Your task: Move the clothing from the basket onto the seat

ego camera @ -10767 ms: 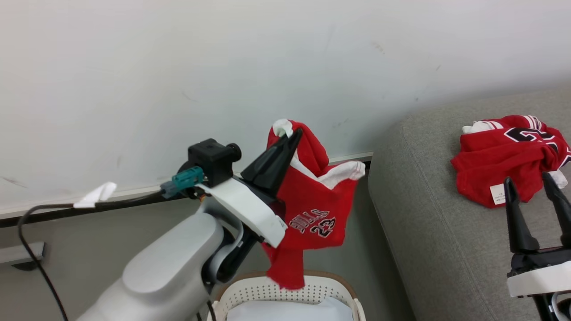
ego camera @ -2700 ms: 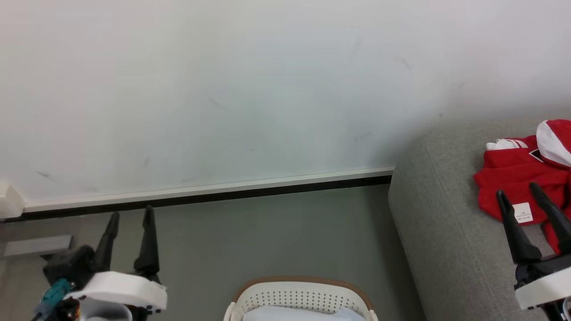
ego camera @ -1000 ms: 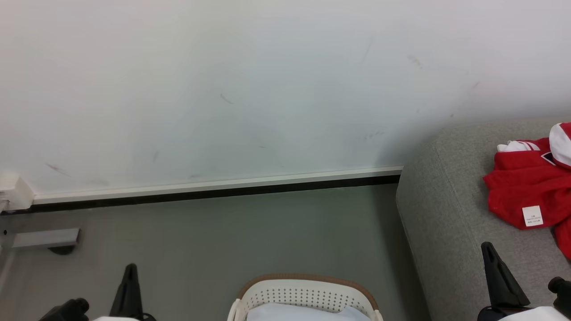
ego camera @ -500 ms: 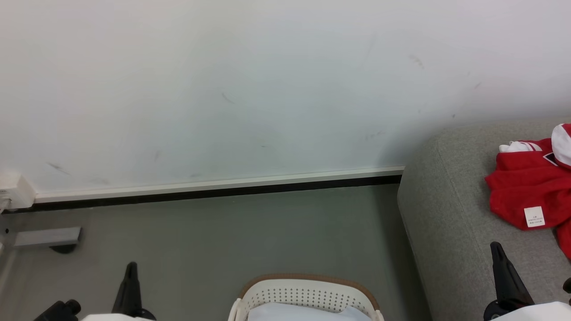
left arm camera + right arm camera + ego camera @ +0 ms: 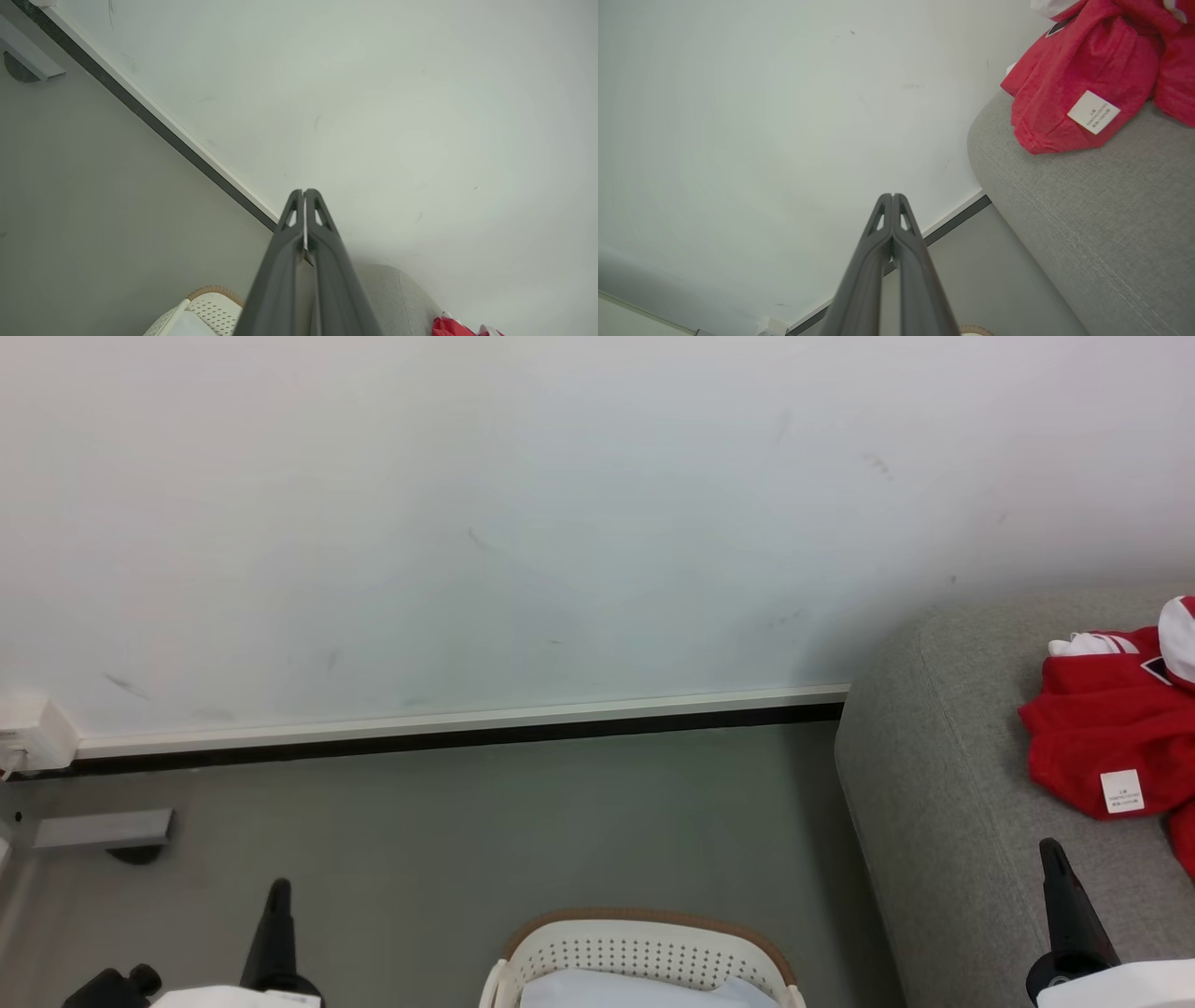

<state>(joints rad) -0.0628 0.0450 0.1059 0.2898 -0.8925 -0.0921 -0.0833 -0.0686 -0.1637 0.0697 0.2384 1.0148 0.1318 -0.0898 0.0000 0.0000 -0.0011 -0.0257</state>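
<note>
Beside the seat (image 5: 1064, 210), right hand (image 5: 893, 196) closed, empty.

Basket (image 5: 653, 922) at 6 o'clock, cut off by the frame edge; pale material (image 5: 644, 991) inside. Seat (image 5: 943, 821) at 3–4 o'clock; clothing (image 5: 1092, 728) bunched on it at 3, white label (image 5: 1121, 791) facing up. Left gripper (image 5: 278, 896) at 7, right gripper (image 5: 1053, 859) at 5: each a single closed dark spike, nothing held.

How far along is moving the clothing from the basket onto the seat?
Done: red jerseys with white trim lie on the grey woven-fabric sofa. In hand: nothing; left gripper and right gripper shut, empty. Left: maybe nothing; cream-white perforated plastic basket shows pale contents, bottom hidden.
</note>
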